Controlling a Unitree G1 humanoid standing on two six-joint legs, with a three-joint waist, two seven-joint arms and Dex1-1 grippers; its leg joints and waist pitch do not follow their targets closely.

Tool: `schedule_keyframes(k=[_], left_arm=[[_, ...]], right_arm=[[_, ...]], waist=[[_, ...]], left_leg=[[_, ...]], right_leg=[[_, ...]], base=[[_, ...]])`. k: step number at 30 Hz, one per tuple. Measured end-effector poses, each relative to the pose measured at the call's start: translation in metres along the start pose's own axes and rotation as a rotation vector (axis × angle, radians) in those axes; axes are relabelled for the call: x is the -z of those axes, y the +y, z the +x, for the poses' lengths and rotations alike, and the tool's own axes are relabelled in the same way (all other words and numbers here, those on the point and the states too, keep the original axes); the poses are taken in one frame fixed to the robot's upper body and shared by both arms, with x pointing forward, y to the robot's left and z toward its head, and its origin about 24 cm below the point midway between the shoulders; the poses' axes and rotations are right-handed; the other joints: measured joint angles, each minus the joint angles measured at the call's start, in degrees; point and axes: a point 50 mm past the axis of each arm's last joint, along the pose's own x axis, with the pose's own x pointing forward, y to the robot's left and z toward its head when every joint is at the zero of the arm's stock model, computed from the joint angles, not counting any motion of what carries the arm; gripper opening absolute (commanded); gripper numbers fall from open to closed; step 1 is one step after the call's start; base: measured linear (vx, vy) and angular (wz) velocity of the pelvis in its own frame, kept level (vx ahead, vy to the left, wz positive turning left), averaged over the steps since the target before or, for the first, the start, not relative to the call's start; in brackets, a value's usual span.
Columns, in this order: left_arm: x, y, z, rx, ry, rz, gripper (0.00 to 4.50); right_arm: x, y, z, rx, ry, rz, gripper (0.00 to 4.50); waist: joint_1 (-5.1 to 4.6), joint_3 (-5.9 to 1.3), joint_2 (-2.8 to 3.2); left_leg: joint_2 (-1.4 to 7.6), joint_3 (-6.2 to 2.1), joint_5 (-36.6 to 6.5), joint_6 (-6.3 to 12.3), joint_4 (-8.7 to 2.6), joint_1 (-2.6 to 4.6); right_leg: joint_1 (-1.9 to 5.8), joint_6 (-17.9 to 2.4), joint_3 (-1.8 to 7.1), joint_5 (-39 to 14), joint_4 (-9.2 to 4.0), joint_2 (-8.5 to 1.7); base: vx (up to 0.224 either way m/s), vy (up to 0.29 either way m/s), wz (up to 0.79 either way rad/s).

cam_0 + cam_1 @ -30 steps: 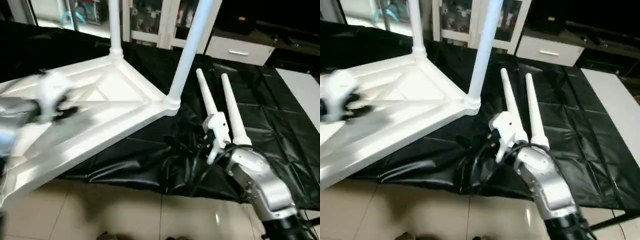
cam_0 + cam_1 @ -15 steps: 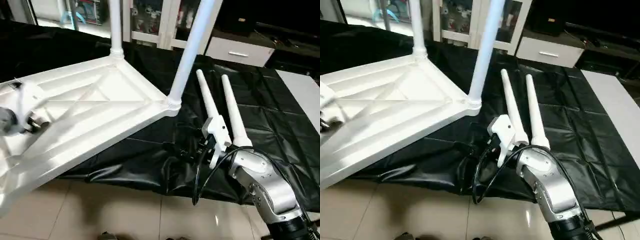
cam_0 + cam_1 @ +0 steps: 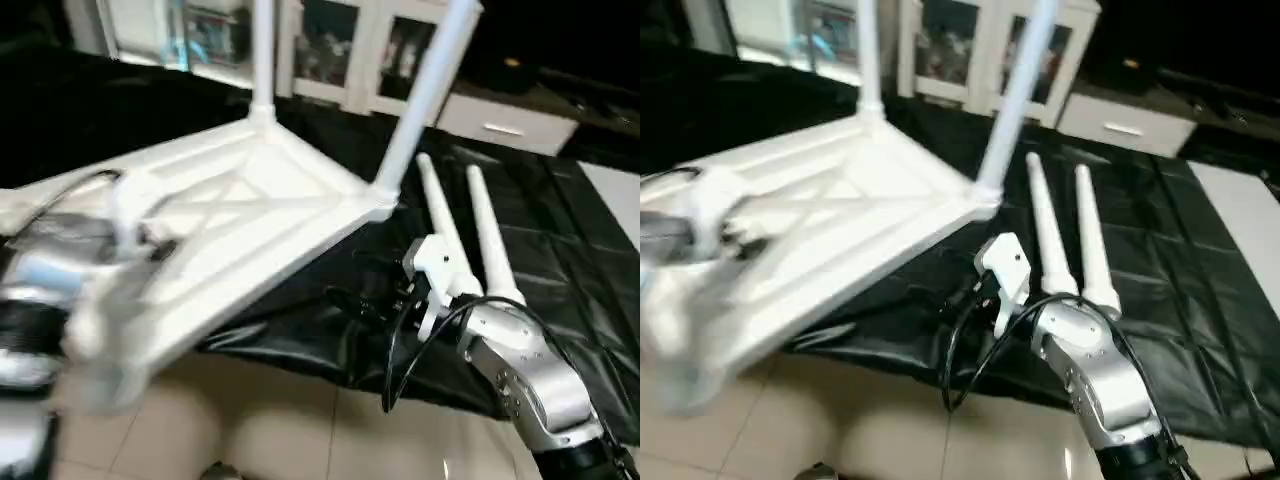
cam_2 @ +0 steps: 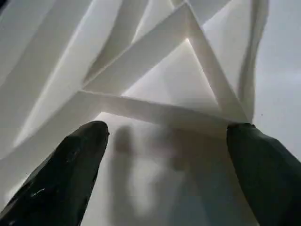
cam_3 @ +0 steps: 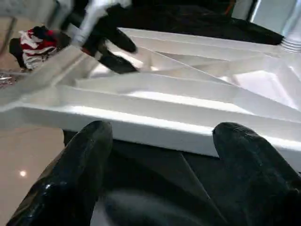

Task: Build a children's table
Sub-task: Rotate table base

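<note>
The white children's table (image 3: 250,200) lies upside down on the left part of the black-draped tabletop (image 3: 560,260), with its ribbed underside facing up. Its near left part sticks out past the black edge, over the tiled floor (image 3: 300,430). Two white legs stand up from its far corners: one at the far corner (image 3: 262,60) and one at the right corner (image 3: 420,100). Two more loose legs (image 3: 1070,240) lie side by side on the black cover, just to the right of the table, with their thin ends pointing away.

The left end effector (image 4: 164,155) hovers over the ribs of the underside. Its two black fingers (image 4: 70,165) are spread wide and hold nothing. The right end effector (image 5: 160,155) is near the front edge of the table, by the thick ends of the loose legs. Its fingers (image 5: 70,174) are also spread apart and empty, pointing at the table's rim.

White cabinets (image 3: 340,50) stand far behind.
</note>
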Motion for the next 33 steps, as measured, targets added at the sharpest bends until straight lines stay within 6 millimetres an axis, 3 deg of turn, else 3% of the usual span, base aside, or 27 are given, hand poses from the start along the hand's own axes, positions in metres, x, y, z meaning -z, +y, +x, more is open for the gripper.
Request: schedule_keyframes(k=[4, 8, 13, 17, 22, 24, 26, 28, 30, 33], left_arm=[[-0.014, -0.017, 0.022, -0.013, -0.074, -0.082, 4.44], [-0.032, -0.023, 0.031, -0.071, -0.214, -0.107, 4.44], [-0.069, -0.011, 0.021, -0.189, -0.461, -0.102, 4.44], [-0.079, -0.011, 0.014, -0.109, -0.578, -0.138, 4.44], [-0.059, -0.033, -0.007, 0.389, -0.595, 0.049, 4.44], [-0.054, -0.033, -0.017, 0.482, -0.581, 0.069, 4.44], [-0.041, -0.026, -0.042, 0.617, -0.52, 0.142, 4.44], [-0.03, -0.016, -0.065, 0.704, -0.414, 0.217, 4.44], [-0.025, -0.015, -0.075, 0.747, -0.358, 0.265, 4.44], [-0.001, -0.022, -0.084, 0.841, -0.175, 0.344, 4.44]], right_arm=[[0.0, 0.0, 0.001, 0.01, -0.004, 0.0, 3.73], [-0.001, -0.001, 0.002, 0.023, -0.004, -0.005, 3.73], [-0.001, -0.001, 0.002, 0.029, -0.002, -0.01, 3.73], [-0.001, -0.001, 0.001, 0.034, -0.002, -0.009, 3.73], [-0.001, -0.003, -0.002, 0.051, -0.003, -0.01, 3.73], [-0.002, -0.003, -0.002, 0.049, -0.01, -0.011, 3.73], [-0.004, -0.001, -0.004, 0.032, -0.013, -0.02, 3.73], [-0.002, -0.004, -0.012, 0.018, 0.011, -0.029, 3.73], [-0.002, -0.003, -0.014, -0.003, 0.017, -0.026, 3.73], [-0.006, 0.008, -0.013, -0.104, 0.02, -0.037, 3.73]], waist=[[0.36, -0.04, -0.14], [0.48, -0.04, -0.18], [0.11, -0.04, -0.15], [-0.64, -0.03, -0.15], [-1.59, 0.04, -0.06], [-1.79, 0.08, 0.01], [-2.62, 0.18, 0.15], [-2.73, 0.35, 0.4], [-2.48, 0.52, 0.66], [-2.45, 0.61, 0.79]], left_leg=[[0.01, -0.1, 0.02, 0.01, 0.01, -0.85], [0.04, -0.15, 0.2, 0.22, 0.03, -1.0], [0.07, -0.18, 0.23, 0.19, 0.02, -0.98], [0.05, -0.1, 0.23, 0.23, 0.04, -1.0], [0.07, 0.16, 0.07, 0.42, -0.14, -0.99], [0.09, 0.22, 0.11, 0.36, -0.25, -0.97], [0.19, 0.22, 0.12, 0.32, -0.36, -0.83], [0.18, 0.21, 0.17, 0.25, -0.43, -0.74], [0.16, 0.23, 0.17, 0.24, -0.45, -0.7], [0.16, 0.24, 0.19, 0.22, -0.46, -0.68]], right_leg=[[-0.27, 0.0, -0.09, 0.03, -0.09, 0.0], [-0.33, 0.19, -0.16, 0.28, -0.02, 0.0], [-0.34, 0.1, -0.19, 0.11, 0.01, 0.04], [-0.35, 0.0, -0.15, -0.32, 0.03, 0.04], [-0.52, -0.32, -0.08, -0.59, 0.09, 0.08], [-0.57, -0.32, -0.1, -0.6, 0.15, 0.1], [-0.63, -0.34, 0.03, -0.65, 0.25, 0.18], [-0.63, -0.29, 0.09, -0.71, 0.31, 0.23], [-0.61, -0.26, 0.11, -0.72, 0.35, 0.19], [-0.59, -0.26, 0.14, -0.72, 0.43, 0.17]], base=[[0.0, 0.0, 0.0], [0.0, 0.0, 0.0], [0.0, 0.0, 0.0], [0.053, 0.014, -0.01], [0.0, 0.0, 0.0], [0.0, 0.0, 0.0], [0.0, 0.0, 0.0], [0.0, 0.0, 0.0], [0.0, 0.0, 0.0], [0.0, 0.0, 0.0]])
